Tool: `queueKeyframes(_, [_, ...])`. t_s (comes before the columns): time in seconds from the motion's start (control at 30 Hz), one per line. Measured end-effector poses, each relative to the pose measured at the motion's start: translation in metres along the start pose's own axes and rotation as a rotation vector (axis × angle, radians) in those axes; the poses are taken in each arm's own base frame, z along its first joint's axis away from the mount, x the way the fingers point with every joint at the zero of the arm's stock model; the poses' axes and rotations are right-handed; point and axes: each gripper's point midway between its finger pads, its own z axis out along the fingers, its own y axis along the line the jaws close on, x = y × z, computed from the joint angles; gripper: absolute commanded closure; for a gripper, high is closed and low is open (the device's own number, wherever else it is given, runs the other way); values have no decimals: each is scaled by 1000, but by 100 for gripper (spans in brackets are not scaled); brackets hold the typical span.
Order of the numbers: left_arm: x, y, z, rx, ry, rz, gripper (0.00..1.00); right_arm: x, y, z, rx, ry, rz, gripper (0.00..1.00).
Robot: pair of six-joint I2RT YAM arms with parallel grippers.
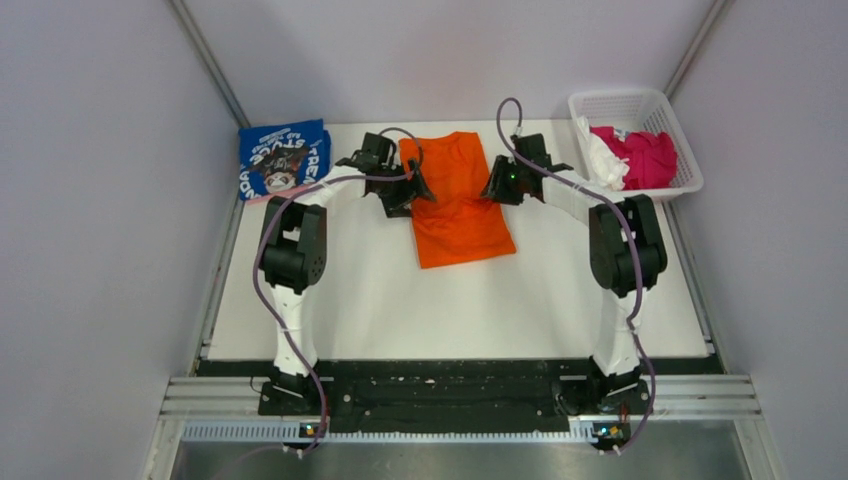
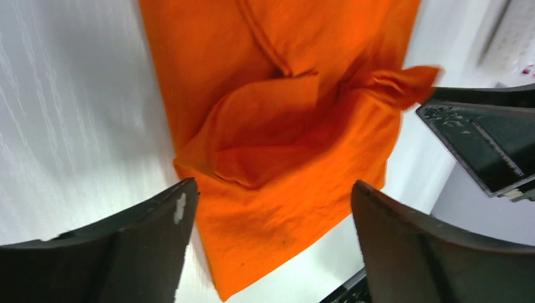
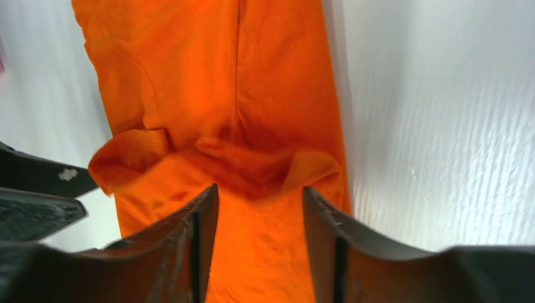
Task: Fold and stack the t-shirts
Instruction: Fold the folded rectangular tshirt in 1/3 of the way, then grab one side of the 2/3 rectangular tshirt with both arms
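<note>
The orange t-shirt [image 1: 458,200] lies as a long narrow strip at the back middle of the table, its middle rumpled into a loose fold [image 2: 277,120] [image 3: 208,82]. Over its left edge my left gripper [image 1: 408,186] [image 2: 272,186] hovers with jaws wide open and nothing between them. My right gripper [image 1: 499,184] [image 3: 260,189] is at the shirt's right edge, open, jaws part-way apart; the orange cloth lies below the gap and is not pinched. A folded blue t-shirt [image 1: 285,158] with white lettering rests at the back left corner.
A white basket [image 1: 620,97] at the back right holds a magenta shirt [image 1: 648,158] and a white one [image 1: 604,160]. The white table [image 1: 450,310] runs from the shirt to the arm bases. Grey walls close in both sides.
</note>
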Motion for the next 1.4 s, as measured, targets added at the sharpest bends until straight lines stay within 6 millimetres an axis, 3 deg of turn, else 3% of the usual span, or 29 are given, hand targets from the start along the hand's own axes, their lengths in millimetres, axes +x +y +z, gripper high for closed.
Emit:
queueKeyframes(0.03, [-5,-4,-1,7,-8,7,1,-6,0,1,-1,-9,-1,31])
queueKeyframes(0.07, [-10,-9,-4,17,-20,18,1,-11,1,1,-4,-19,2,10])
queueKeyframes(0.1, [-15,-13,-6,24,-32,23,1,-17,2,-1,-7,-31,3,3])
queueKeyframes(0.2, [-27,-23,-17,41,-73,44,1,-36,6,-9,-24,-75,-16,1])
queueKeyframes(0.27, [-23,-21,-27,36,-88,44,1,-36,7,-21,-28,-87,-32,1])
queueKeyframes(0.37, [5,-8,-48,7,-89,30,1,-17,0,-46,-15,-89,-46,1])
queueKeyframes(0.47, [39,7,-66,-34,-79,8,3,17,-14,-71,6,-60,-47,3])
queueKeyframes(0.6, [86,18,-64,-68,-20,-16,17,63,-36,-77,44,23,-26,11])
queueKeyframes(0.77, [133,38,-46,-130,82,-58,30,111,-62,-73,92,135,7,33])
queueKeyframes(0.9, [139,42,-31,-139,95,-68,36,106,-64,-67,100,99,21,41])
queueKeyframes(1.03, [137,40,-21,-138,90,-75,48,104,-63,-62,86,70,41,51])
queueKeyframes(1.13, [135,38,-15,-134,82,-75,64,103,-62,-59,76,61,48,61])
queueKeyframes(1.23, [137,38,-10,-145,79,-63,70,106,-62,-58,71,70,58,70])
queueKeyframes(1.27, [138,38,-9,-146,80,-62,75,108,-62,-58,67,73,60,74])
queueKeyframes(1.33, [139,37,-7,-150,80,-52,97,111,-62,-57,57,77,66,83])
queueKeyframes(1.4, [140,37,-5,-160,78,-47,100,115,-61,-57,47,85,73,100])
